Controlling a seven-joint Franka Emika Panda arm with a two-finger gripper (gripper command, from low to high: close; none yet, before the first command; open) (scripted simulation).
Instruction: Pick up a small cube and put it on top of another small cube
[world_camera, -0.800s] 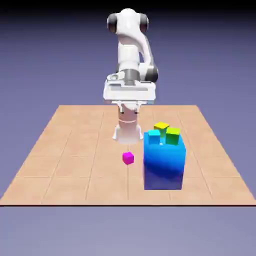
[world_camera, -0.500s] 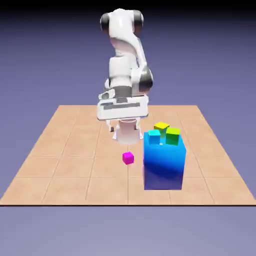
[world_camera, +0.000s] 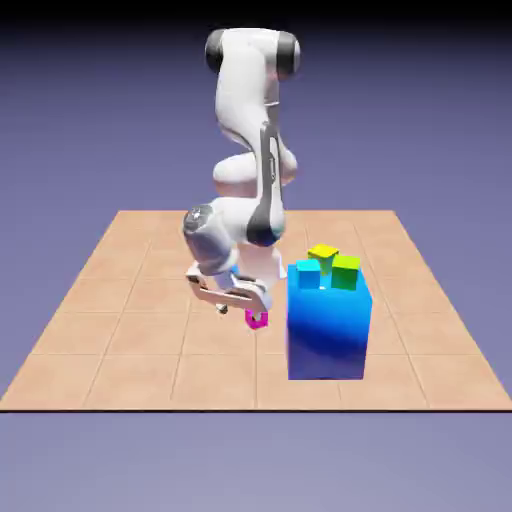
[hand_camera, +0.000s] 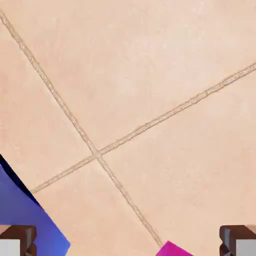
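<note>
A tiny magenta-pink small cube (world_camera: 257, 319) sits flat on the tiled worktop (world_camera: 130, 300), no long axis, just beside the big blue block (world_camera: 329, 330), beneath the tool (world_camera: 236, 304), its fingers spread wide.

Tiled tan table (world_camera: 120, 330) — blue-violet backdrop (world_camera: 420, 110)

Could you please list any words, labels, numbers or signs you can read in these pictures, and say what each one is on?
None: no text shows in either view. The arm, the gripper, the pink cube, the big blue block, the yellow cube, the green cube and the tiled table are all unmarked.
</note>
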